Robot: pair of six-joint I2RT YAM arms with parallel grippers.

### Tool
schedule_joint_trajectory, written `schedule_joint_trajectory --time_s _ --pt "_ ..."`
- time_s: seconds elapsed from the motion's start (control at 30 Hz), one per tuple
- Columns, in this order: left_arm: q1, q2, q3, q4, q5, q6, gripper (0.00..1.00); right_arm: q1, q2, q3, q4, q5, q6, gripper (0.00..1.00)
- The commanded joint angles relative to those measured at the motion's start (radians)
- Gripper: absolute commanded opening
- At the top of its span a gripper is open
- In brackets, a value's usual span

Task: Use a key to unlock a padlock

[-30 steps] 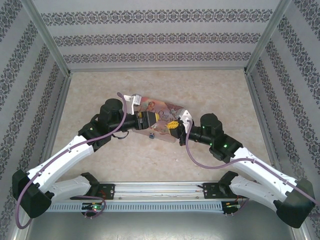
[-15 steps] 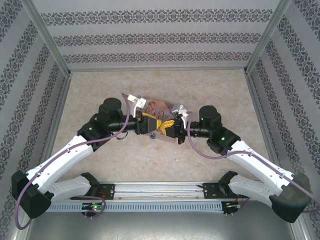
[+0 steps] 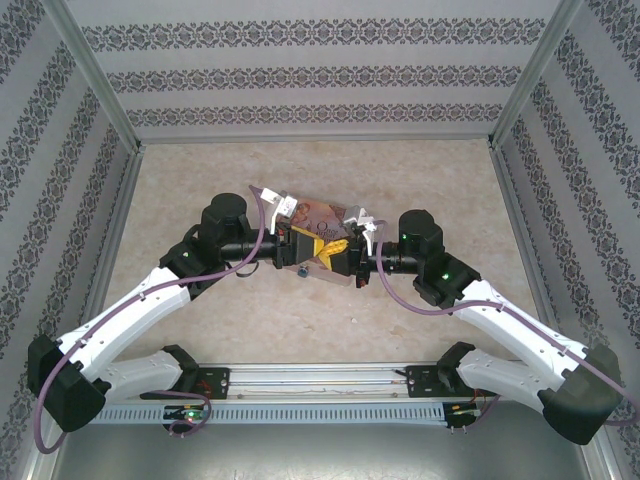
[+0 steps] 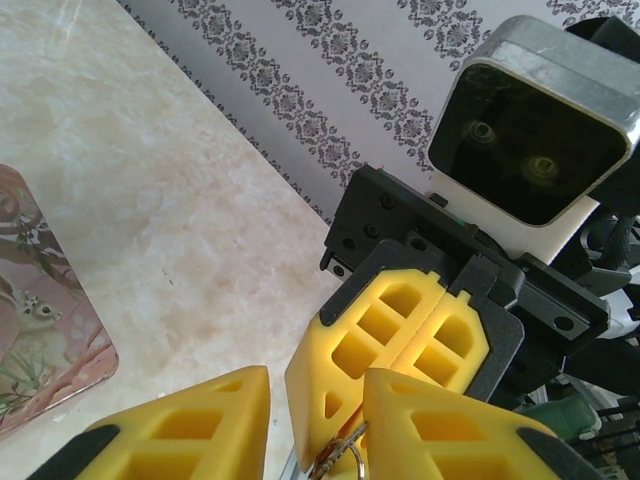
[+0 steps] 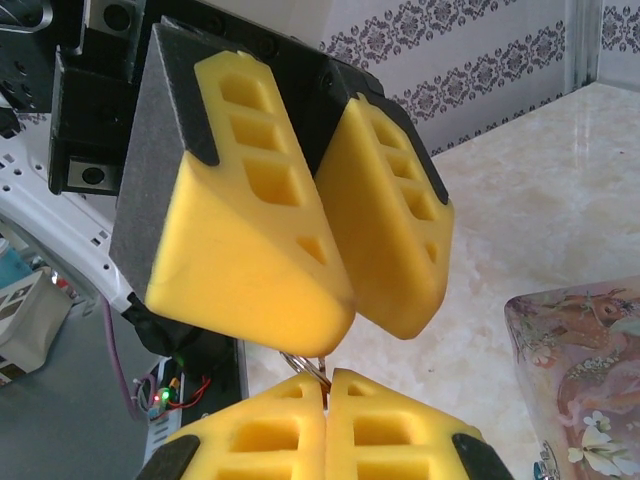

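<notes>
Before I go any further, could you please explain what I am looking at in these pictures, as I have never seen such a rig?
These are two robot arms bolted at the near edge of a table, each ending in a gripper with two yellow fingers. The wide picture looks down from above and behind; the two close-ups come from a camera on each wrist. A pink illustrated tin lies on the table under the meeting grippers. The right gripper is shut on a thin metal piece with a ring, apparently the key. The left gripper faces it tip to tip, fingers apart.
</notes>
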Motion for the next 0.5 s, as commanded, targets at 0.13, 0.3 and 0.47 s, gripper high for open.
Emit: schedule_joint_trajectory --time_s 0.13,0.3,0.47 --pt "-0.011 -0.006 0.027 0.039 0.021 0.007 0.19 -0.005 0.000 0.027 0.030 -0.011 0.010 0.00" --pt "-0.011 -0.012 0.028 0.029 0.018 0.016 0.15 -0.006 0.003 0.030 0.035 -0.005 0.016 0.00" --pt "-0.011 -0.014 0.025 0.032 0.020 0.015 0.05 -0.006 0.004 0.033 0.036 0.004 0.021 0.00"
